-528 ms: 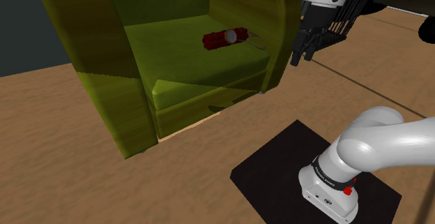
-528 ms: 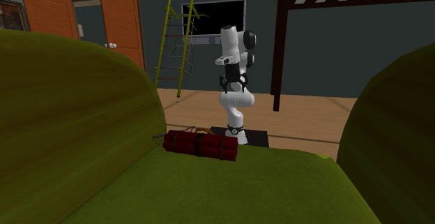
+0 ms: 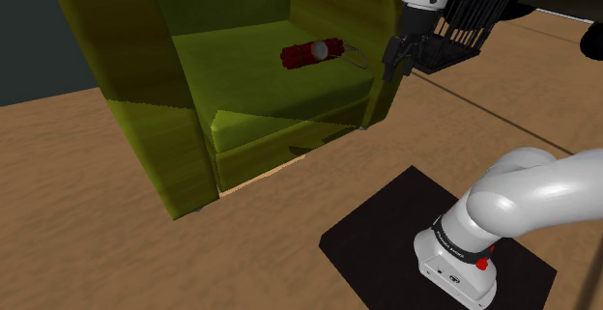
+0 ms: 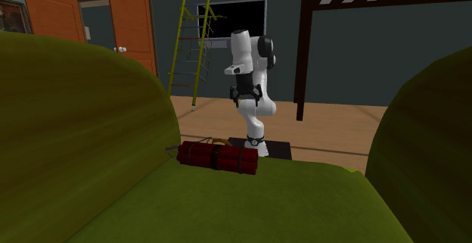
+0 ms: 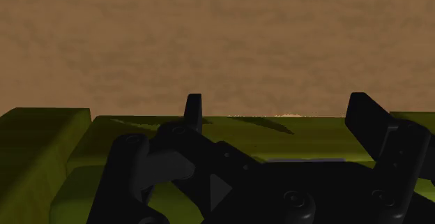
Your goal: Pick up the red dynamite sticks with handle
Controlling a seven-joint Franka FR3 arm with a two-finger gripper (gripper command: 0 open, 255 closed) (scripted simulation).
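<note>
Red dynamite (image 3: 312, 53) lies on the green chair's (image 3: 242, 86) seat in the upper middle of the shoulder view. Its long axis runs left to right across the frame, rising slightly rightward, with a thin handle (image 3: 358, 60) at the right end. The gripper (image 3: 399, 64) hangs at the upper right in front of the chair, fingers spread apart and holding nothing. The bundle lies to its left in that frame past the chair's open front, so the coming move likely means reaching in over the seat and closing across the sticks' short width.
</note>
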